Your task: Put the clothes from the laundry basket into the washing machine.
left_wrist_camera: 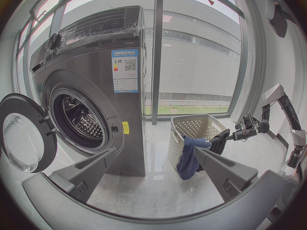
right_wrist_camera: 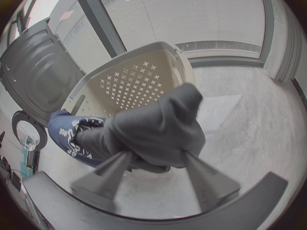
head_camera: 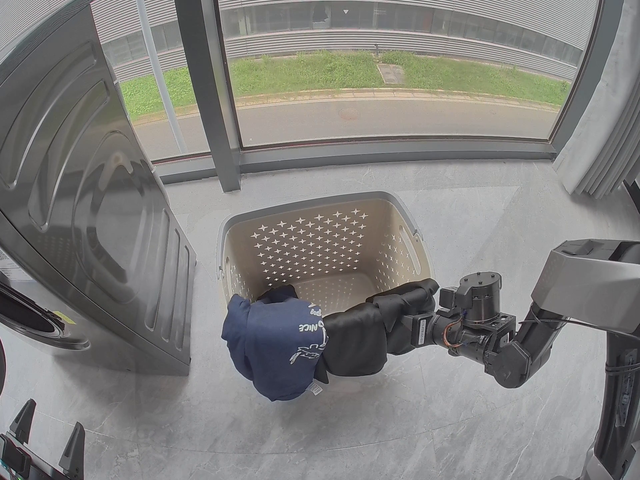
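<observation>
I see the washing machine [left_wrist_camera: 96,90] ahead of my left gripper [left_wrist_camera: 154,150], its door [left_wrist_camera: 25,134] swung open. That gripper's jaws stand wide apart with nothing between them. The laundry basket [head_camera: 320,235] sits well off to their right. A blue garment [head_camera: 277,348] hangs over the basket's near rim, just past the jaws of my right gripper [right_wrist_camera: 156,154], which are closing on a dark grey garment [head_camera: 360,341] bunched between them.
</observation>
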{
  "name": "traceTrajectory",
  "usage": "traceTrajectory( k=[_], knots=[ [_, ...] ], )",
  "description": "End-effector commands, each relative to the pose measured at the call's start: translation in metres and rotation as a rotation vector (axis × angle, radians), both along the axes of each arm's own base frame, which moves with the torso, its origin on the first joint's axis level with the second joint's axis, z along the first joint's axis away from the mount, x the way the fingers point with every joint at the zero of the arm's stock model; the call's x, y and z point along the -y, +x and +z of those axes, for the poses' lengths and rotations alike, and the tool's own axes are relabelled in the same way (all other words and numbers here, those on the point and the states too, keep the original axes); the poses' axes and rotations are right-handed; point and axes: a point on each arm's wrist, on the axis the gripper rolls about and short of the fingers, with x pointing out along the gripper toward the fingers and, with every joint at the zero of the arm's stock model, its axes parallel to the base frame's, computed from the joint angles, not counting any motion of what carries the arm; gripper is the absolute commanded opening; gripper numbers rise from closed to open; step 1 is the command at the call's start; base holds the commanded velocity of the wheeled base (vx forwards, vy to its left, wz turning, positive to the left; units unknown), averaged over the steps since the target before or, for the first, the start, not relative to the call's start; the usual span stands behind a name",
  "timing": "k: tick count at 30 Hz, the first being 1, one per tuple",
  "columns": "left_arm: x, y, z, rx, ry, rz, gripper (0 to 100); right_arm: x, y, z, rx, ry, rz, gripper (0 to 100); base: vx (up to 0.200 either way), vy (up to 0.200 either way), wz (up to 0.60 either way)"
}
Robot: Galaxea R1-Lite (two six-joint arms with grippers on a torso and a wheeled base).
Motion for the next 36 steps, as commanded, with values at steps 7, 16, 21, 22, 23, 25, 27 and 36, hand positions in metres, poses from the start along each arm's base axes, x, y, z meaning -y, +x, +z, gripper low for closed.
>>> traceTrajectory(
  k=[7, 16, 21, 22, 23, 25, 27, 36],
  knots=[
    [0.000, 0.000, -0.004, -0.001, 0.000, 0.000, 100, -0.005, -0.006, -0.004, -0.020, 0.055, 0.038, 0, 0.000, 0.000, 0.00],
    [0.000, 0.000, -0.004, -0.003, 0.000, 0.001, 100, -0.002, -0.049, 0.027, 0.008, 0.112, 0.112, 0, 0.000, 0.000, 0.00],
    [0.000, 0.000, -0.004, -0.001, 0.000, 0.000, 100, 0.003, -0.058, 0.037, 0.019, 0.115, 0.112, 0, 0.000, 0.000, 0.00],
    [0.000, 0.000, -0.004, -0.001, 0.000, 0.000, 100, 0.003, -0.058, 0.036, 0.017, 0.115, 0.112, 0, 0.000, 0.000, 0.00],
    [0.000, 0.000, -0.004, -0.001, 0.000, 0.000, 100, 0.004, -0.058, 0.034, 0.009, 0.110, 0.107, 0, 0.000, 0.000, 0.00],
    [0.000, 0.000, -0.004, -0.003, 0.000, 0.000, 100, 0.003, -0.059, 0.032, 0.006, 0.107, 0.107, 0, 0.000, 0.000, 0.00],
    [0.000, 0.000, -0.004, -0.003, 0.000, 0.000, 100, 0.003, -0.059, 0.030, 0.001, 0.104, 0.105, 100, 0.000, 0.000, 0.00],
    [0.000, 0.000, -0.004, -0.001, 0.000, 0.000, 100, 0.019, -0.029, 0.001, -0.004, -0.010, 0.039, 100, 0.000, 0.000, 0.00]
  ],
)
